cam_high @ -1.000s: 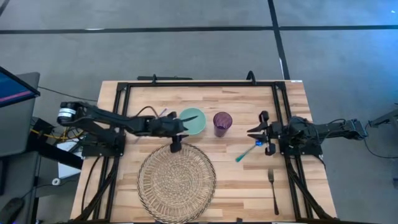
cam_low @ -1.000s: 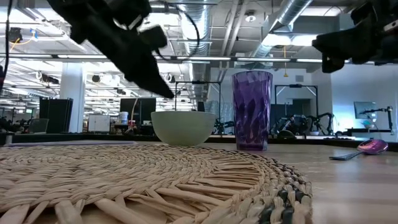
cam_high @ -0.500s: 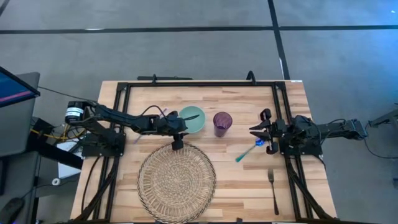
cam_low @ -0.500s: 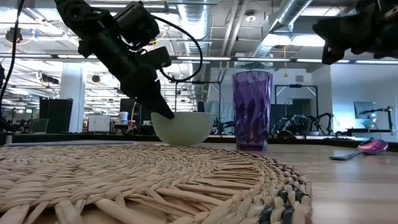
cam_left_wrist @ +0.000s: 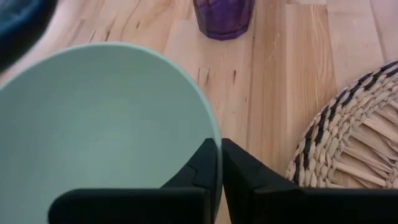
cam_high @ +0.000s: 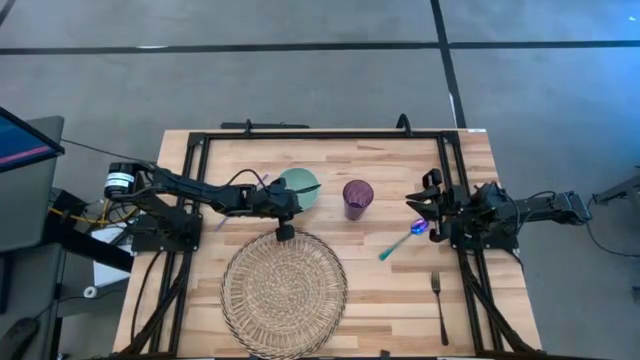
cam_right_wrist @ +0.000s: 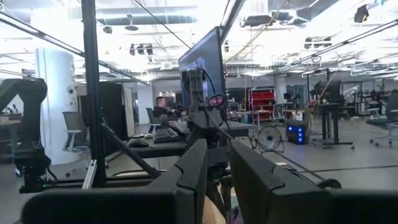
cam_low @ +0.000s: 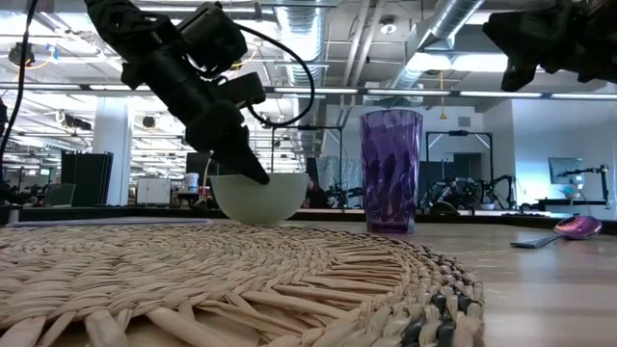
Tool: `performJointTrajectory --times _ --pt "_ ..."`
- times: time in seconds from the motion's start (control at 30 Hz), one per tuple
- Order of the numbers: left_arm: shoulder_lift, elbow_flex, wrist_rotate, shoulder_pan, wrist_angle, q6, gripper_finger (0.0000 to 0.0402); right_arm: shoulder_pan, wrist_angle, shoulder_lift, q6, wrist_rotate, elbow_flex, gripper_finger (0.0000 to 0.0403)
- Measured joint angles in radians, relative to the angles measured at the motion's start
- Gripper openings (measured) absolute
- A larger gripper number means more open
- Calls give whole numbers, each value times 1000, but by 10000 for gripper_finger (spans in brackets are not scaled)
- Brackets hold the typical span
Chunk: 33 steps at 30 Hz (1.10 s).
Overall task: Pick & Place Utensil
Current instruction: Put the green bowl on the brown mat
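Note:
A pale green bowl [cam_high: 302, 188] [cam_low: 260, 198] stands on the wooden table left of a purple cup [cam_high: 358, 197]. My left gripper [cam_high: 287, 203] [cam_left_wrist: 219, 162] is shut on the bowl's rim. A spoon [cam_high: 398, 243] with a teal handle and purple head lies flat on the table right of the cup. My right gripper [cam_high: 416, 201] [cam_right_wrist: 217, 168] hovers high above the spoon's head; a narrow gap shows between its fingers and nothing is in it. A dark fork [cam_high: 438, 300] lies near the front right. My left gripper pinches the bowl's rim [cam_left_wrist: 214, 134] on its near-left side, one finger inside the bowl and one outside. The fingers slant down from the table's left. The bowl stays upright; whether its base is clear of the table I cannot tell.
A round woven placemat [cam_high: 284, 292] [cam_low: 222, 280] lies at the table's front, just nearer than the bowl. A black frame [cam_high: 320, 133] runs round the table's far and side edges. Bare wood shows between the placemat and the fork.
My left gripper has come down onto the bowl and taken hold of its rim. The bowl has shifted a little toward the table's left, away from the cup, still upright. My right gripper has risen slightly.

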Motion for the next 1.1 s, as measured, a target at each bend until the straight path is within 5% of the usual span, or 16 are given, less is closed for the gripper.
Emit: performJointTrajectory --times 0.6,0.87,1.1 --pt "-63 -1 -30 -65 5 41 10 1 160 264 56 49 48 78" --pt "-250 1 -56 -277 -27 -37 11 1 249 425 56 52 85 117" --pt "-254 1 -55 -535 -75 -143 19 1 248 495 56 53 126 140"
